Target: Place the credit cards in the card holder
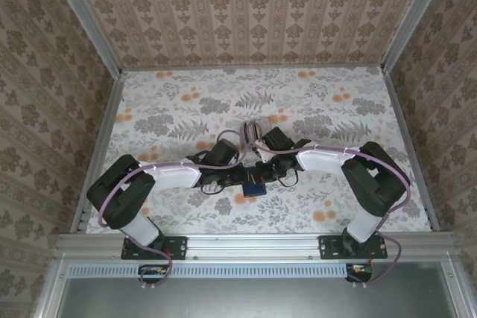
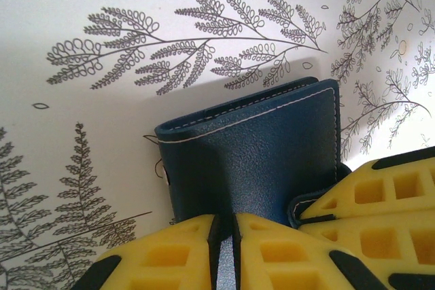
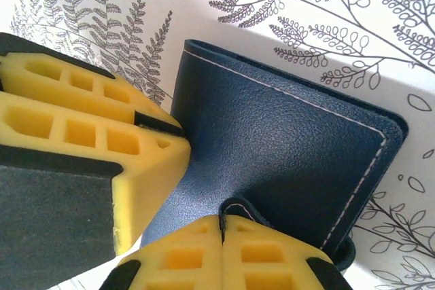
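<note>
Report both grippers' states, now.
Left gripper: slightly open over the blue card holder.
Right gripper: closed, pinching the same card holder's edge.

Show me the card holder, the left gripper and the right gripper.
card holder (image 2: 258,154), left wrist view, middle of its blue cover.
left gripper (image 2: 224,222), left wrist view, between its yellow fingertips.
right gripper (image 3: 221,223), right wrist view, between its yellow fingertips.

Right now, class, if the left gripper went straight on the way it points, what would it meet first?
The blue card holder: the left gripper seems slightly open just over its cover, so nothing lies between them.
</note>
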Available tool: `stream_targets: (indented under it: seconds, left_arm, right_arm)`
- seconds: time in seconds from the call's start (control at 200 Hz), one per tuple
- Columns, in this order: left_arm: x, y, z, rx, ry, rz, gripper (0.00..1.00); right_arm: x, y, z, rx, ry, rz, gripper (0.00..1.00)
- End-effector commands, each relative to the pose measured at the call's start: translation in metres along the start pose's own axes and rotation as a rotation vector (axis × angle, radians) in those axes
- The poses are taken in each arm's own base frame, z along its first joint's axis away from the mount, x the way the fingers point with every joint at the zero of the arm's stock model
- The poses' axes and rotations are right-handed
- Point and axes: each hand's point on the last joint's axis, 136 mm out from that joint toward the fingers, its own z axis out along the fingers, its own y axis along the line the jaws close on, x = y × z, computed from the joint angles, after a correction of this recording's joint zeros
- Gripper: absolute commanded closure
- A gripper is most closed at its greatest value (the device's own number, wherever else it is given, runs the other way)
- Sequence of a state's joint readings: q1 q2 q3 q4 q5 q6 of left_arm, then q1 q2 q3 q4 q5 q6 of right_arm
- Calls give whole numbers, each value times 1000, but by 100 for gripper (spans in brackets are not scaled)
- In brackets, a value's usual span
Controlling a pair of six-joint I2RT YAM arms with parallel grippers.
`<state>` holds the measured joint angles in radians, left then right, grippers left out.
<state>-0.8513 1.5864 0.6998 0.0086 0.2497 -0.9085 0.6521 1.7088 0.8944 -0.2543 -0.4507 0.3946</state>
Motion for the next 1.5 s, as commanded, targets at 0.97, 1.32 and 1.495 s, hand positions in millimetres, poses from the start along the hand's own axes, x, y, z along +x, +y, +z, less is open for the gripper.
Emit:
stream_targets:
  seconds: [0.97, 1.32, 1.495]
  left_arm:
    - [-70, 57, -234, -359, -814, 571, 0]
    - [-117, 97, -210, -685, -847, 743, 0]
    - [-130, 126, -199, -649, -836, 744, 0]
  right_arm:
    - [4, -62, -292, 713, -1340, -257, 0]
    - [11, -157, -265, 937, -1266, -165, 0]
    - [6, -183, -266, 911, -1277, -77, 0]
